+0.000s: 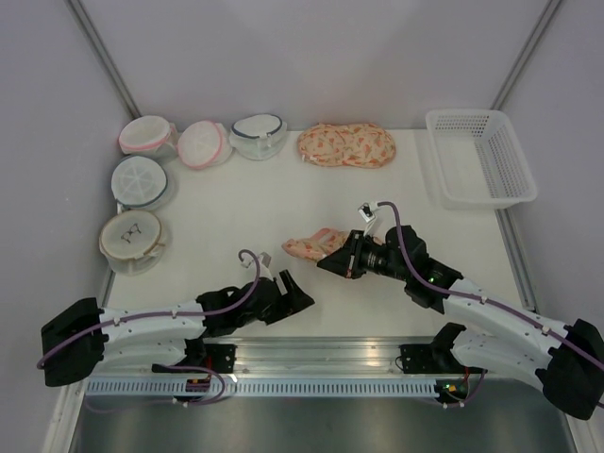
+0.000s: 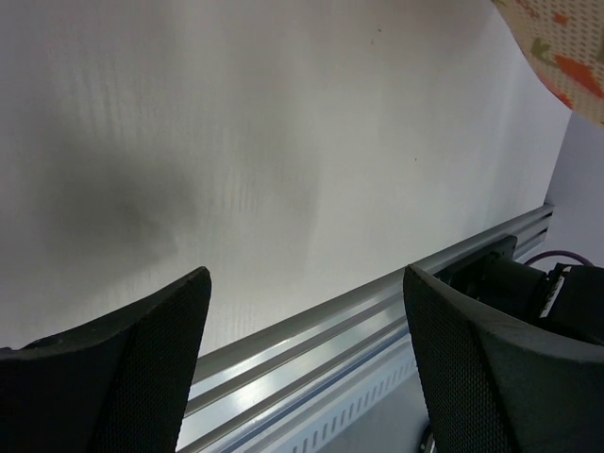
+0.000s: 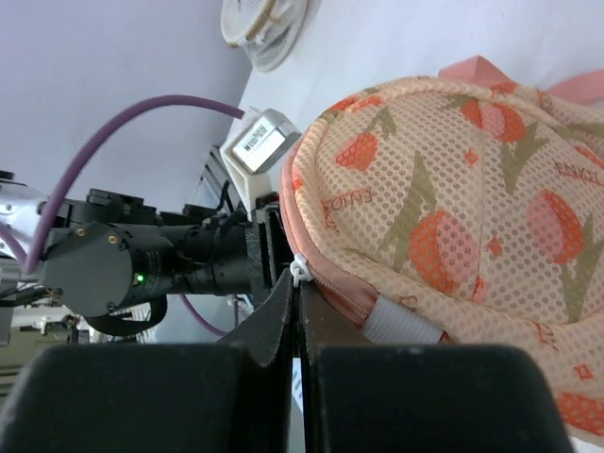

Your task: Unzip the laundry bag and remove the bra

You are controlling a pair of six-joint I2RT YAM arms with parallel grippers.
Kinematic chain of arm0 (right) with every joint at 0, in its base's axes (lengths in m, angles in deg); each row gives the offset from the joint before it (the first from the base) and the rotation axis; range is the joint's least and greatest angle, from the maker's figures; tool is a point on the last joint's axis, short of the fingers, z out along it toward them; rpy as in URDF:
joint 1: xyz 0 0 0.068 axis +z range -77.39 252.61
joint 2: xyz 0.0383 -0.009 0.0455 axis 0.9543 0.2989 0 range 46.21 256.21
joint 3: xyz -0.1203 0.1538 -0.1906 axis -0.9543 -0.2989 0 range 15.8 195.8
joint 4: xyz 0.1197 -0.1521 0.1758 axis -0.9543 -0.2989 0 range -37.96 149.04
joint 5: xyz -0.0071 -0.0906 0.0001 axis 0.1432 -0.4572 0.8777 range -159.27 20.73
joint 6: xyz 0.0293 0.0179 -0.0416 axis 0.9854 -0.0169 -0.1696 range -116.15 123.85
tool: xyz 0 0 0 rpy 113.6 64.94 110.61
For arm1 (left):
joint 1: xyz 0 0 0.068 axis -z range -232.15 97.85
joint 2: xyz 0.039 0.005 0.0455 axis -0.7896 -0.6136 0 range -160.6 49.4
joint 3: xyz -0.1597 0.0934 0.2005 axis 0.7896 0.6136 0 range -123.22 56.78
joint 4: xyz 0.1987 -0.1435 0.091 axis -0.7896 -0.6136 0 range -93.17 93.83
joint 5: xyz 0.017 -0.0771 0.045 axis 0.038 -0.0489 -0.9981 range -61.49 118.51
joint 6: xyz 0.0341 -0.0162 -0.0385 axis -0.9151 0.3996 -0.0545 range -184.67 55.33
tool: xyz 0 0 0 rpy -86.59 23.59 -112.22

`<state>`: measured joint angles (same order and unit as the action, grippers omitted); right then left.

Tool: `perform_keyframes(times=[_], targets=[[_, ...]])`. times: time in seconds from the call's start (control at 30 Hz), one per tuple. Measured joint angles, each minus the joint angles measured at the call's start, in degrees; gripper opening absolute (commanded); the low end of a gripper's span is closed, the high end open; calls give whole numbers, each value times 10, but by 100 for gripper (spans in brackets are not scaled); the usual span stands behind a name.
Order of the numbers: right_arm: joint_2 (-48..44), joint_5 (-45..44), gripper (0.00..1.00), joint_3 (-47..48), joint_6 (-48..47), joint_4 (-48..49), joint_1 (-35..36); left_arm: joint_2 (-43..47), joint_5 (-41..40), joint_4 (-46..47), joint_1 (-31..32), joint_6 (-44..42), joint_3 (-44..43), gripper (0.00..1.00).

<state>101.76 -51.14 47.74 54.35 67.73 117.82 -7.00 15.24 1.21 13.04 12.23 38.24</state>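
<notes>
Progress is slight, as I judge it: my right pincer [image 3: 294,293] has its two black fingers pressed together on what looks like the small white zip pull [image 3: 300,273] of the peach, orange-printed, peanut-shaped mesh laundry bag [image 3: 453,189] with pink trim. That bag hangs above the middle of the white table [image 1: 283,198], just ahead of that pincer. Along the pink edge that I can see, the zip looks closed. So the pull has been taken, but the unzipping itself is not yet done. The bra shows in none of my views, and I take it to be inside the bag; opening the bag and drawing the garment out are both left to do. My left pincer [image 2: 307,283] hangs low over bare table near the front rail with its fingers wide apart, holding nothing and well short of the bag. By count there are two peach printed cases: the one I hold and a look-alike twin case [image 1: 346,145] at the far edge. There are five round domed mesh bags [image 1: 142,179] grouped at the far left corner and one white slotted plastic basket [image 1: 479,156] at the far right. No bra is visible.
</notes>
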Motion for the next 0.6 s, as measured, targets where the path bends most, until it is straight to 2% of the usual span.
perform_keyframes(times=[0.13,0.23,0.37,0.43,0.6], targets=[[-14,0,0,2,-25,-51,0,2,-17,17,9,10,4,89],[-43,-9,0,11,-56,-120,0,70,-40,34,9,33,43,89],[-93,-20,0,33,-105,-216,0,205,-80,38,9,62,103,100],[-105,-22,0,43,-128,-257,0,254,-97,38,9,77,115,99],[-104,-43,0,61,-167,-355,1,275,-117,54,9,105,117,100]])
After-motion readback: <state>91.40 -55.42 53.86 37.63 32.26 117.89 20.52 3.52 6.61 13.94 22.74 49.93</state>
